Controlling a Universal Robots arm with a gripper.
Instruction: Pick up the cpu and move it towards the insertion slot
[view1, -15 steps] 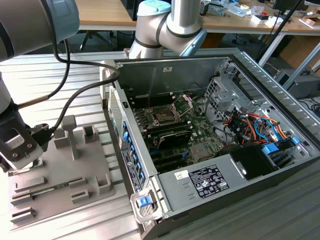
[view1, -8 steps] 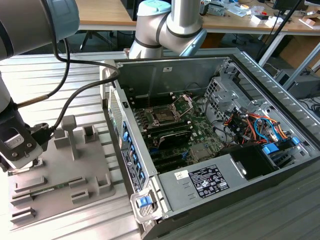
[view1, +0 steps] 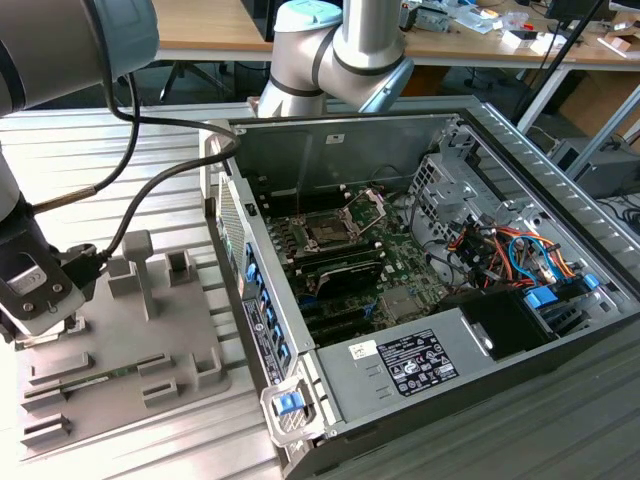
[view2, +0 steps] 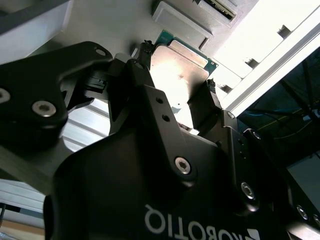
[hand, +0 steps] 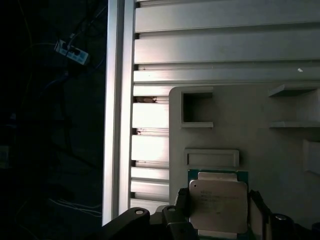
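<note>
Gripper (view2: 177, 69): closed on the cpu. My two black fingers (view2: 150, 95) sit against opposite edges of it.
Cpu (hand: 218, 205): between my fingertips in both wrist views. Pale metal top faces the cameras, with a thin green border showing around it.
Lift: I cannot tell whether the cpu is off its seat or still touching it.
Directly under me: grey holder plate (view1: 150, 340) with raised blocks and pockets. One low rectangular block (hand: 212, 158) is just beside the cpu's far edge.
Under the plate: ribbed aluminium table (view1: 120, 150). Its edge rail is near me in the first wrist view.
Cable (view1: 150, 190): black, looping from my wrist up over the table.
Insertion slot (view1: 330, 228): well apart from me, toward the exterior view's right. It is a square socket with a dark centre, and its metal bracket is swung up.
Around the slot: open computer case (view1: 480, 130) lying on its side on the table, just beside the holder plate.
</note>
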